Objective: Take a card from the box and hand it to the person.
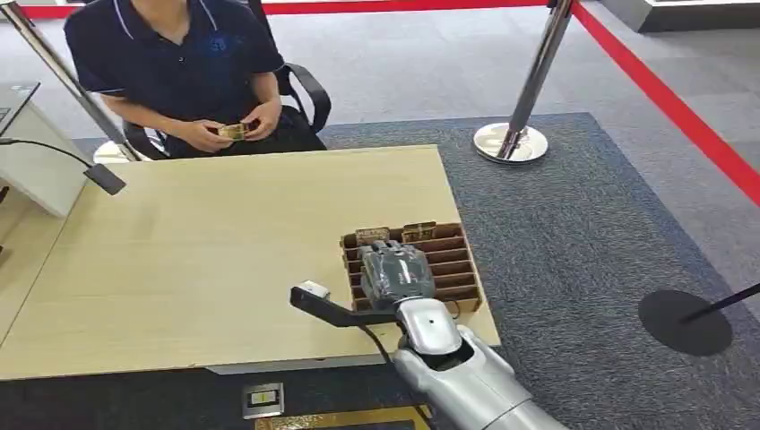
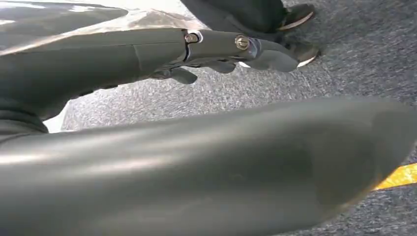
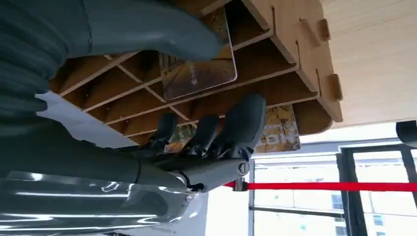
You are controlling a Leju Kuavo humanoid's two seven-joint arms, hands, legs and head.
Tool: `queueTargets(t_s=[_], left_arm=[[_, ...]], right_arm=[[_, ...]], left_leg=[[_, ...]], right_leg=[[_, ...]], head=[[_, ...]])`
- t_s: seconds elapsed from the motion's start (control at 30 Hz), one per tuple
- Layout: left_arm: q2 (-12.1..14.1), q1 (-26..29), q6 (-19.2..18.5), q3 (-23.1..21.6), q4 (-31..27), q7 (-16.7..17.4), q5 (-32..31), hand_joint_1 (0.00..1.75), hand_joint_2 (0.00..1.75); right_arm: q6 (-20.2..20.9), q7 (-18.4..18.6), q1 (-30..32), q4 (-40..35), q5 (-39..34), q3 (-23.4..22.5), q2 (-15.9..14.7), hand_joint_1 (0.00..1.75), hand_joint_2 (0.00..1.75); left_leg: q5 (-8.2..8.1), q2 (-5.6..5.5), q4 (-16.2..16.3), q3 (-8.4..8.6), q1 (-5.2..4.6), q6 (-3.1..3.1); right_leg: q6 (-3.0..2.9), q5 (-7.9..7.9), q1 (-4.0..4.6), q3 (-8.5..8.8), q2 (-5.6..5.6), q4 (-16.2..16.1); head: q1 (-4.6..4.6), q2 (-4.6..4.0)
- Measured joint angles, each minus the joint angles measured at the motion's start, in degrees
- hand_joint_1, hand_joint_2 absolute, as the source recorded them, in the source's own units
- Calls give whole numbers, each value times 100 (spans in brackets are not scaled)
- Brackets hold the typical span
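Card (image 3: 196, 73) stands in slotted wooden box (image 1: 453, 260) at desk (image 1: 206, 260) right near edge, second card (image 3: 278, 130) in far slot. At far left, seated person (image 1: 179, 63) holds small item in both hands. My right hand (image 1: 396, 271) hovers over box, fingers (image 3: 241, 123) apart, thumb beside card, nothing gripped. My left hand (image 2: 221, 49) hangs over carpet, fingers loosely spread, empty.

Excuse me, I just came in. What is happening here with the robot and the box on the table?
The robot's right hand is over a slotted wooden box near the table edge, fingers reaching at the cards standing in it. Whether it grips one yet, I cannot tell. A seated person across the table holds a card. The left hand hangs near the floor.
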Motion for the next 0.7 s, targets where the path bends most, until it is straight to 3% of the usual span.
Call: queueTargets(t_s=[0.23, 0.7], left_arm=[[0, 1, 33, 4, 2, -2, 55, 0, 0], [0, 0, 35, 4, 4, 17, 57, 0, 0]], right_arm=[[0, 48, -43, 170, 17, 9, 4, 96, 175], [-2, 109, -75, 210, 55, 31, 4, 94, 175]], left_leg=[[0, 0, 0, -1, 0, 0], [0, 0, 0, 0, 0, 0]], right_leg=[[0, 0, 0, 0, 0, 0], [0, 0, 0, 0, 0, 0]], head=[[2, 0], [0, 0]])
